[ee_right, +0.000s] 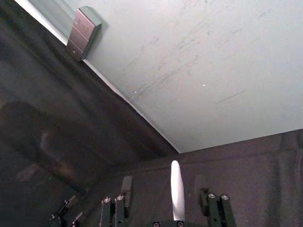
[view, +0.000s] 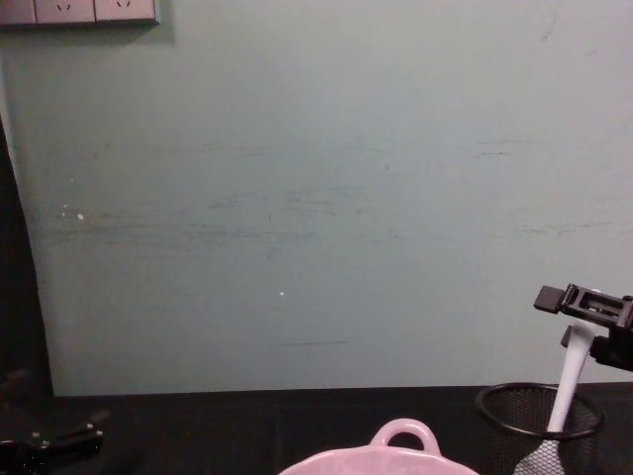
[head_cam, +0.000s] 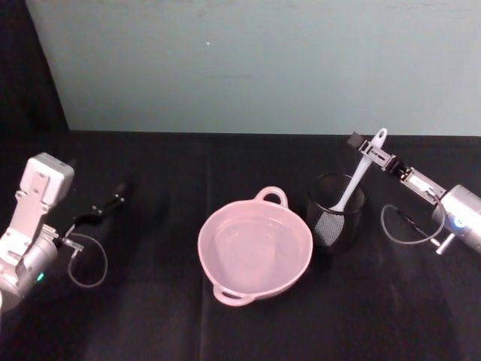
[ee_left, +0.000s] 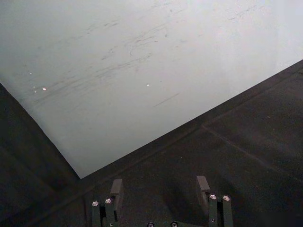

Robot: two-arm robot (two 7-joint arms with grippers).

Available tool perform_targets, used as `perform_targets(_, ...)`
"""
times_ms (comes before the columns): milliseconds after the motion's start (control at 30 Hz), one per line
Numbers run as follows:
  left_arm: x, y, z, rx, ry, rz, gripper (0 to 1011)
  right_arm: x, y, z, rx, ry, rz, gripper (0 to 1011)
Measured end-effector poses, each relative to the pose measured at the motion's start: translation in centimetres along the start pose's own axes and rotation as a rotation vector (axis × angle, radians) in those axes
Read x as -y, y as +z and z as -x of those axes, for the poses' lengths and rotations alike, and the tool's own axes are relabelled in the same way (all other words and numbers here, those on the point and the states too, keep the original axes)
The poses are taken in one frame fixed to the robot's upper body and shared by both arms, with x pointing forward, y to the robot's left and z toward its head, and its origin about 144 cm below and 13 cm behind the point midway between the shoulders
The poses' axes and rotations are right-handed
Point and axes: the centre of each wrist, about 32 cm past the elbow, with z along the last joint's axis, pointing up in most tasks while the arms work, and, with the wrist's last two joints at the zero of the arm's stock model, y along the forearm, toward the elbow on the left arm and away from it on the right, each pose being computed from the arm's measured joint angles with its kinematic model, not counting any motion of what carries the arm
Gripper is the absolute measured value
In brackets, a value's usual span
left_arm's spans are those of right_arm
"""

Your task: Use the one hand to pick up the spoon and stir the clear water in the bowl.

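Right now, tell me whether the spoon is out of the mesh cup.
No, the spoon stands with its scoop inside the black mesh cup.

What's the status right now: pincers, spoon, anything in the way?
Right pincer open, straddling spoon handle, not gripping. Left pincer open, parked far left. Spoon stands in mesh cup beside bowl; cup rim to lift over.

Lab-style test bench: black-draped table (head_cam: 150, 316), bare pale-green wall (view: 297, 198), wall sockets (view: 79, 10).
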Motion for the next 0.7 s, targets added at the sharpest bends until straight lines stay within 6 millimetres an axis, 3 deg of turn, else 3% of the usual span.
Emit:
perform_targets(200, 0.0, 0.0, 0.0, 0.0, 0.0, 0.0, 1005, 0.3, 0.3, 0.4, 0.022, -0.015, 0.004, 692)
perform_targets(600, 0.0, 0.0, 0.0, 0.0, 0.0, 0.0, 1005, 1.0, 0.9, 1.3, 0.084, -0.026, 0.014, 274)
perform_targets(700, 0.0, 0.0, 0.0, 0.0, 0.0, 0.0, 1005, 1.1, 1.2, 1.9, 0.119, -0.024, 0.013, 208)
